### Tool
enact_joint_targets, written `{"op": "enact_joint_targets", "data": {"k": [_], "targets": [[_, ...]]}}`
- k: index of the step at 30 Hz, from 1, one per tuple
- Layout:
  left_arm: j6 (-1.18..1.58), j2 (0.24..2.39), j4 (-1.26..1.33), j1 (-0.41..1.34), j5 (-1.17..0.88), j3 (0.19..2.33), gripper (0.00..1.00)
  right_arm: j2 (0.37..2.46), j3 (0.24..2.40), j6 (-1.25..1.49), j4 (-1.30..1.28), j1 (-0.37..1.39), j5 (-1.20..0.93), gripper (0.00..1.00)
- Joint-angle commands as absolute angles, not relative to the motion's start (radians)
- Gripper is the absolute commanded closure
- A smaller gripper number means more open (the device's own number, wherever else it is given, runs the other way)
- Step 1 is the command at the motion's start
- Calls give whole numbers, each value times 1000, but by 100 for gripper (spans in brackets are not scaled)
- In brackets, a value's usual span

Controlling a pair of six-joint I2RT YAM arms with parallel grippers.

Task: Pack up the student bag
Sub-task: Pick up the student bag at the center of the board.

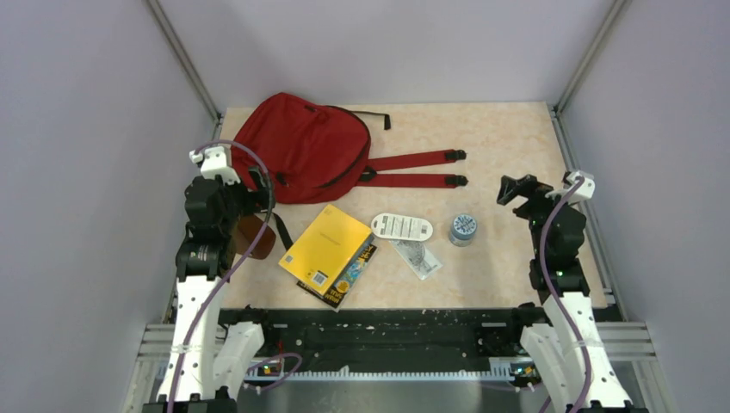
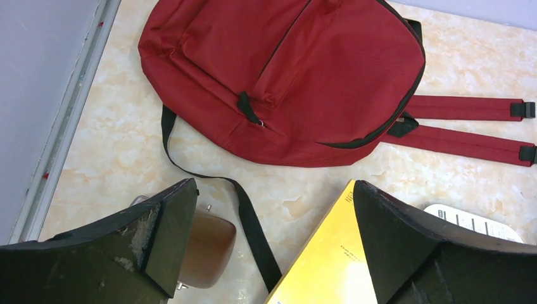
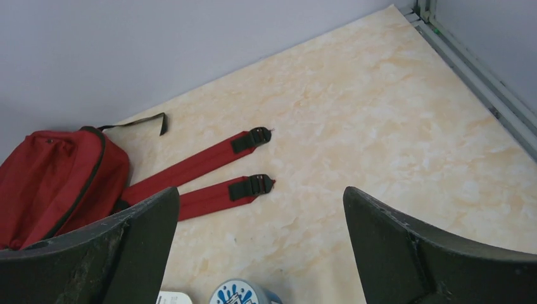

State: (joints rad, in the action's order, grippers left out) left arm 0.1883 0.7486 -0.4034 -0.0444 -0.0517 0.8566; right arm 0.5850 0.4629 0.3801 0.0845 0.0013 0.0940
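Left gripper (image 2: pixel 271 190) gapes empty over a yellow book (image 2: pixel 323 266) and perhaps a brown pouch (image 2: pixel 209 244) beside the red bag (image 2: pixel 285 69); right gripper (image 3: pixel 259 193) gapes near a tin (image 3: pixel 244 294).

Tabletop (image 1: pixel 499 138): beige marbled laminate, matte. Walls (image 1: pixel 387 43): plain pale lavender-grey, closing three sides. Aluminium rails (image 1: pixel 188 62) rise at both far corners and run along the side edges. Light even, shadows soft.
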Motion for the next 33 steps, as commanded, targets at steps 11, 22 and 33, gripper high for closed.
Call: {"op": "enact_joint_targets", "data": {"k": [11,22,33], "targets": [[166,739,-387,-36,11,870,2,612,457,401,104,-6,44,1],[95,1030,-427,275,58,1079,5,657,502,398,46,-6,-20,1],[128,1520,-420,332,-76,1324,3,701,511,426,62,-6,-74,1]]}}
